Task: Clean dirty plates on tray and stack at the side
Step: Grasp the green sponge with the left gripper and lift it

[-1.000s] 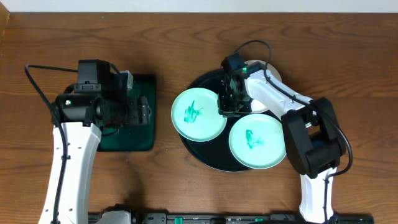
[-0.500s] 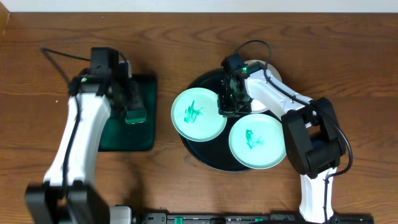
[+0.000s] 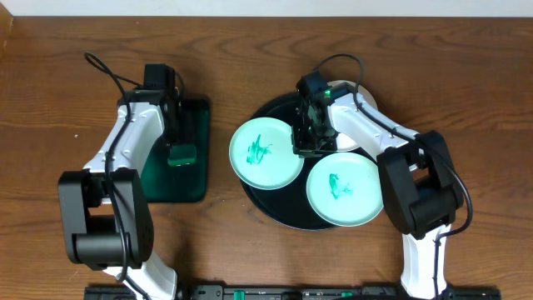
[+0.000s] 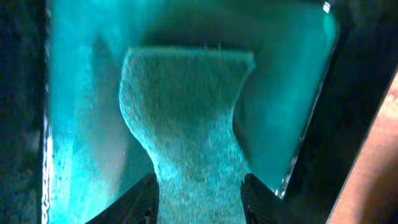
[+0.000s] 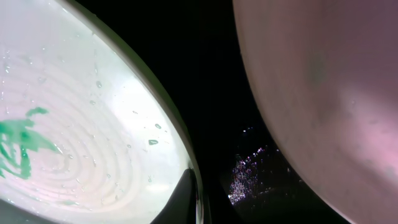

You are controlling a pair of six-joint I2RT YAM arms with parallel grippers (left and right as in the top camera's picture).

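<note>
at nine o'clock on the glossy black round tray, a smeared mint-green plate is met at its rim by the right gripper, closure untellable; the green textured sponge, between the left gripper's open fingers, is judged due there next for wiping.

The overhead camera looks straight down on the whole table. The left wrist camera sits very close to the green sponge, left of middle from above. The right wrist camera sits close by a smeared plate, middle from above.
</note>
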